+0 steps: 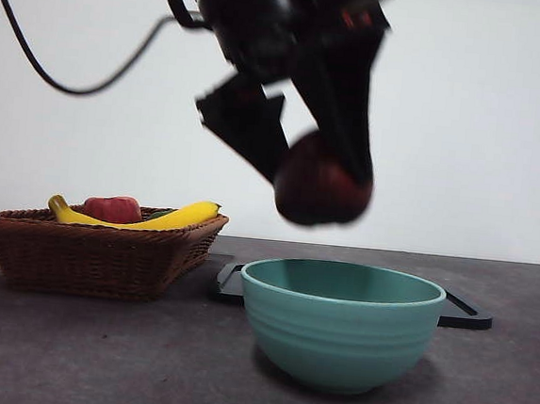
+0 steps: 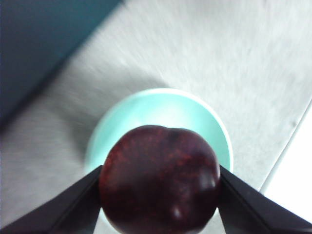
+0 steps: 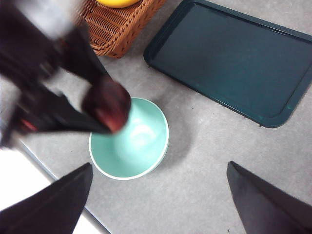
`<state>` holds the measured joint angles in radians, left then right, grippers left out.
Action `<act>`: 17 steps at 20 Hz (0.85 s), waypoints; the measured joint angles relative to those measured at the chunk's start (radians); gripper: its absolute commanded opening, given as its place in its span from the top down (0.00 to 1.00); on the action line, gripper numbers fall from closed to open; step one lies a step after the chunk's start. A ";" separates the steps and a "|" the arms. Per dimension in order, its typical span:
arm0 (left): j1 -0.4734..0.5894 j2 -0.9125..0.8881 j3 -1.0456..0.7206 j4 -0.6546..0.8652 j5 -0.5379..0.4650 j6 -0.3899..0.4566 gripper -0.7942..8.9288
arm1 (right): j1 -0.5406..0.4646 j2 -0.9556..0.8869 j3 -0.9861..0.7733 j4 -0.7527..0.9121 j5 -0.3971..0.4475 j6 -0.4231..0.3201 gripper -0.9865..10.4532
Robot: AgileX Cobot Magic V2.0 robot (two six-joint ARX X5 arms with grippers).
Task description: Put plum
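Note:
My left gripper [image 1: 321, 183] hangs in the air, shut on the dark maroon plum [image 1: 320, 189]. In the left wrist view the plum [image 2: 160, 179] fills the space between the two black jaws, with the teal bowl [image 2: 161, 105] directly beneath it. In the front view the teal bowl [image 1: 340, 323] stands on the grey table, the plum a short way above its rim. The right wrist view looks down on the plum [image 3: 108, 103] over the bowl [image 3: 130, 141]. My right gripper [image 3: 158, 195] is open, high above the table, with nothing between its jaws.
A wicker basket [image 1: 91, 248] at the left holds a yellow banana [image 1: 160, 219] and a brighter red fruit [image 1: 112, 208]. A dark flat tray [image 1: 463, 315] lies behind the bowl; it shows in the right wrist view as the tray [image 3: 234, 58].

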<state>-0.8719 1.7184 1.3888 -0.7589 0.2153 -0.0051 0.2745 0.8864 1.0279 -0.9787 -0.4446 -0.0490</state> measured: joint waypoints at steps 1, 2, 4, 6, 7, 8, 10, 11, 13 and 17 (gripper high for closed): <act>-0.008 0.025 0.000 0.007 0.000 0.002 0.64 | 0.000 0.000 0.000 0.000 0.000 0.000 0.53; -0.017 0.049 0.000 0.015 0.000 0.007 0.64 | 0.000 0.000 0.000 0.000 0.000 0.000 0.53; -0.031 0.087 0.000 0.034 -0.011 0.018 0.64 | 0.000 0.000 0.000 0.000 0.000 0.000 0.53; -0.043 0.120 0.000 0.049 -0.037 0.026 0.64 | 0.000 0.000 0.000 0.000 0.000 0.000 0.53; -0.044 0.137 0.000 0.049 -0.038 0.028 0.64 | 0.000 0.000 0.000 0.000 0.000 0.000 0.53; -0.045 0.150 0.000 0.050 -0.043 0.034 0.64 | 0.000 0.000 0.000 0.000 0.000 0.000 0.53; -0.048 0.171 0.000 0.051 -0.060 0.042 0.64 | 0.000 0.000 0.000 0.000 0.000 0.000 0.53; -0.050 0.173 0.000 0.053 -0.062 0.047 0.64 | 0.000 0.000 0.000 0.000 0.000 0.000 0.53; -0.053 0.173 0.000 0.064 -0.062 0.050 0.63 | 0.000 0.000 0.000 0.000 0.000 0.000 0.53; -0.053 0.173 0.000 0.067 -0.063 0.060 0.63 | 0.000 0.000 0.000 0.000 0.000 0.000 0.53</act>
<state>-0.9253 1.8915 1.3888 -0.6922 0.1524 0.0547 0.2745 0.8864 1.0279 -0.9787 -0.4446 -0.0486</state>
